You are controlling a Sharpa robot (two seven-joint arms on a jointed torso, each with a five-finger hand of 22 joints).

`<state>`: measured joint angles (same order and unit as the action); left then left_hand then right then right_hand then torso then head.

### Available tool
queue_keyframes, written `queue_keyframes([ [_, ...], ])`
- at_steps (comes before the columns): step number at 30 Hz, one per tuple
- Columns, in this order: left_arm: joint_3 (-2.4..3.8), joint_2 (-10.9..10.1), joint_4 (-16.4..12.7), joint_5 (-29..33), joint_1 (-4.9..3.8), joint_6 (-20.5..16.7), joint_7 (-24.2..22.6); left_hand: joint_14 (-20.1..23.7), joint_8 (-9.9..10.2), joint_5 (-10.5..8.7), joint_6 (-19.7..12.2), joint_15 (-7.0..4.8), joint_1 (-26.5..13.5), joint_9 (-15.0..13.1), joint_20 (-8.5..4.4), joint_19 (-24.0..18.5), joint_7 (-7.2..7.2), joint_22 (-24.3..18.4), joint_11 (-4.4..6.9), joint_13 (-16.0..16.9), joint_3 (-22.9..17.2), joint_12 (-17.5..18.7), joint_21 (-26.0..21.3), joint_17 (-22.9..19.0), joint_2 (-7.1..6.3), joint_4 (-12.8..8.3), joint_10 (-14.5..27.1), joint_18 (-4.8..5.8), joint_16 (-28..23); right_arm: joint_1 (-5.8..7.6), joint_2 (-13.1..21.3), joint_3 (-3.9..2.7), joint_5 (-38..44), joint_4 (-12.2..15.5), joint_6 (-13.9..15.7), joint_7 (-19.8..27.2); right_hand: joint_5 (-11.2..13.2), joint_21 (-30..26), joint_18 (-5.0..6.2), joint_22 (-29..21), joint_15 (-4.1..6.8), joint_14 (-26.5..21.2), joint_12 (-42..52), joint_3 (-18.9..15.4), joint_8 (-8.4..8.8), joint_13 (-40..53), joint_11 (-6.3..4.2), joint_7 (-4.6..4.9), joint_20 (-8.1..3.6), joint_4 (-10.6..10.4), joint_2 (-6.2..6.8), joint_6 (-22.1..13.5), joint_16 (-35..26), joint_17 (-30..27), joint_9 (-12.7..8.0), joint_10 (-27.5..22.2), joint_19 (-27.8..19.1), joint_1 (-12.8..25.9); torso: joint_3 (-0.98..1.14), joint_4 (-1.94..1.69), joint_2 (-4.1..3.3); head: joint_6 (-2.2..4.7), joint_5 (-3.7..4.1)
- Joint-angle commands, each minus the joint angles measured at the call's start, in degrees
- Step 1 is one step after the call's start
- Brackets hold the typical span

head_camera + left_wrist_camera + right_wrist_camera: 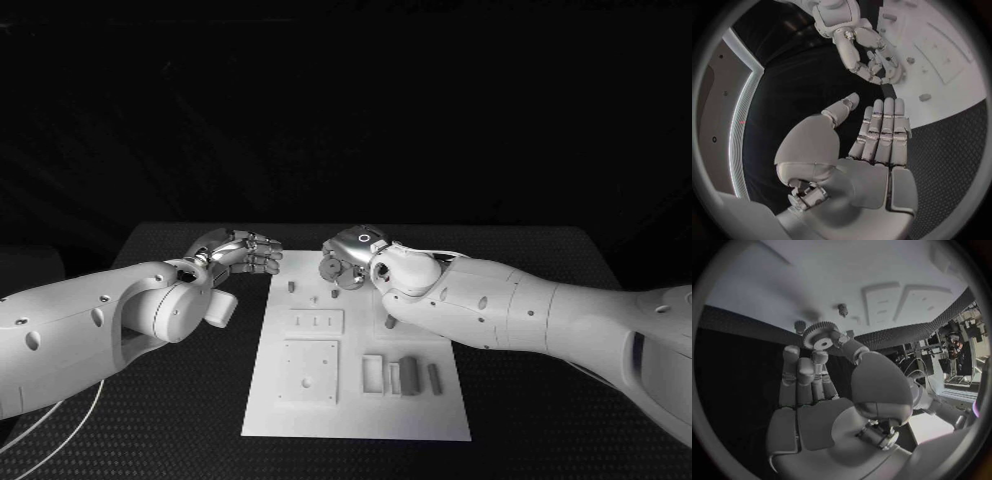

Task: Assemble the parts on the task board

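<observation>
The white task board (433, 415) lies in the middle of the black table. My right hand (351, 260) hovers over the board's far end and pinches a small grey gear (822, 335) between thumb and fingertips; the gear (330, 272) hangs just above the board. Short pegs (842, 309) stand on the board close to the gear. My left hand (240, 250) hangs beside the board's far left corner, off the plate. Its fingers (882, 127) lie straight and together, thumb apart, holding nothing. The left wrist view also shows the right hand (857, 47) above the board (954, 75).
Two raised square plates (316, 323) (309, 372) sit on the board's left half. Two grey bar-shaped parts (408, 375) lie beside open white trays at its near right. Two small pegs (293, 287) stand near the far left edge. Black table (548, 400) surrounds the board.
</observation>
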<state>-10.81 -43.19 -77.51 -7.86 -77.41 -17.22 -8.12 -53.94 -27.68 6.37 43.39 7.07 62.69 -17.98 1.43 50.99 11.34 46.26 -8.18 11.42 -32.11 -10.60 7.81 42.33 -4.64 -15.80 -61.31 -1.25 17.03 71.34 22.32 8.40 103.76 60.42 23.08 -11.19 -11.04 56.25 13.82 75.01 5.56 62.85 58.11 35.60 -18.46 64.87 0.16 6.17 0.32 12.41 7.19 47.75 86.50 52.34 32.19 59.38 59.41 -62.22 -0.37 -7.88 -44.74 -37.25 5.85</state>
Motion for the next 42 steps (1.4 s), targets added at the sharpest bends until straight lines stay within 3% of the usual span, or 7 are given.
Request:
queue_keyframes([
  [1,0.05,0.17,-0.06,-0.18,-0.07,0.27,-0.49,-0.21,0.35,-0.22,-0.41,0.14,0.15,0.03,0.02,0.4,0.24,0.06,-0.12,0.08,0.24,0.3,-0.37,0.08,-0.35,-0.01,0.12,-0.89,-0.32,-0.03,-0.34,0.09,1.02,-0.48,-0.24,-0.2,0.18,0.21,1.18,0.75,0.33,-0.03,0.37,0.07,0.23,-0.07,-0.22,-0.03,-0.01,-0.37,0.68,9.5,0.04,-0.05,0.04,-0.27,0.4,0.03,0.04,0.02,-0.02,-0.03,-0.06],
  [30,0.05,0.69,0.25,-0.19,-0.08,0.39,-0.52,-0.24,0.41,-0.22,-0.49,0.15,0.14,0.03,0.03,0.42,0.27,0.1,-0.13,0.13,0.25,0.36,-0.45,0.17,-0.36,0.0,0.13,-0.9,-0.43,-0.8,-2.73,0.93,0.38,-4.06,-0.96,0.81,0.2,0.03,1.18,0.71,0.18,-0.11,0.35,0.1,0.67,-0.23,-0.04,0.17,-0.02,-0.52,1.01,9.04,-0.14,-0.14,-0.03,-0.47,0.29,0.1,0.08,0.06,-0.04,-0.21,-0.29],
  [35,0.05,0.71,0.26,-0.19,-0.08,0.39,-0.51,-0.24,0.42,-0.22,-0.5,0.15,0.13,0.03,0.03,0.42,0.28,0.11,-0.13,0.14,0.26,0.37,-0.47,0.19,-0.36,0.01,0.13,-0.9,-0.45,-0.8,-2.87,0.96,-0.05,-4.41,-0.87,0.98,0.2,-0.15,1.18,0.69,-0.04,-0.28,0.32,0.14,1.28,-0.33,0.22,0.46,0.03,-0.63,1.2,8.27,-0.31,-0.2,-0.2,-0.77,0.13,0.15,0.06,0.06,-0.04,-0.18,-0.26],
  [42,0.05,0.7,0.28,-0.19,-0.08,0.39,-0.49,-0.24,0.43,-0.22,-0.53,0.16,0.12,0.03,0.03,0.42,0.29,0.11,-0.13,0.15,0.26,0.38,-0.48,0.2,-0.36,0.02,0.13,-0.9,-0.47,-0.8,-2.96,0.98,-0.88,-4.97,-0.99,1.29,0.2,-0.66,1.18,0.64,-1.08,-0.85,0.29,0.3,3.71,-0.62,1.39,1.74,0.3,-0.84,2.01,4.77,-0.73,-0.33,-1.36,-1.65,-0.33,-0.06,0.07,0.07,-0.04,-0.15,-0.26],
])
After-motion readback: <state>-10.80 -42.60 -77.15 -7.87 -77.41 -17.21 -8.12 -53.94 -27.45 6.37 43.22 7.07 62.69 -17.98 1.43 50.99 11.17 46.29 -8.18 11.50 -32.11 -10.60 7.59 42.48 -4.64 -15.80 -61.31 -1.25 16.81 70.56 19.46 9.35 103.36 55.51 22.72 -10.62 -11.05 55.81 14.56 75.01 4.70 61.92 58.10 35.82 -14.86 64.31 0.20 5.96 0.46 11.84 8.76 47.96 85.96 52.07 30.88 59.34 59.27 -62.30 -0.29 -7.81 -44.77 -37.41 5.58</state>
